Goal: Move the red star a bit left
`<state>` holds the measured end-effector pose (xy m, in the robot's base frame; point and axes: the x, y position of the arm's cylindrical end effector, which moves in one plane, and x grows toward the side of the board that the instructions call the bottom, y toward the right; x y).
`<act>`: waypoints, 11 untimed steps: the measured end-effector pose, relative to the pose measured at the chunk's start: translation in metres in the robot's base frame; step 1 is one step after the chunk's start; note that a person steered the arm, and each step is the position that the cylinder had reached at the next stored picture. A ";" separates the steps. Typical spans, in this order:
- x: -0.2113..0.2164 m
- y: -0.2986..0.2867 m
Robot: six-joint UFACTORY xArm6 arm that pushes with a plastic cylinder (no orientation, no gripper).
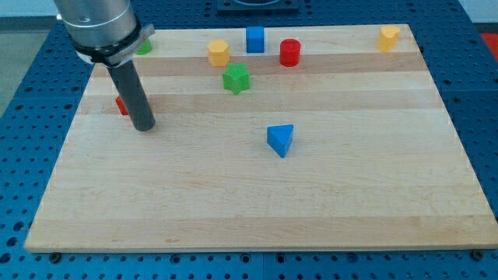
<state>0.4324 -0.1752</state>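
my tip (144, 127) just right of red star (120, 106), star mostly hidden

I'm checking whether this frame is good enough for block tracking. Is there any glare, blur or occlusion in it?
Camera view: lighting is even and the focus sharp, with no strong glare on the wooden board. The blue triangle and green star cast only small soft shadows. The rod hides most of the red block, so its shape is unclear. My tip stands just to that block's right.
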 end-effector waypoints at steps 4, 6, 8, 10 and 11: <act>-0.068 0.019; -0.068 -0.007; -0.063 -0.030; -0.062 -0.027; -0.062 -0.018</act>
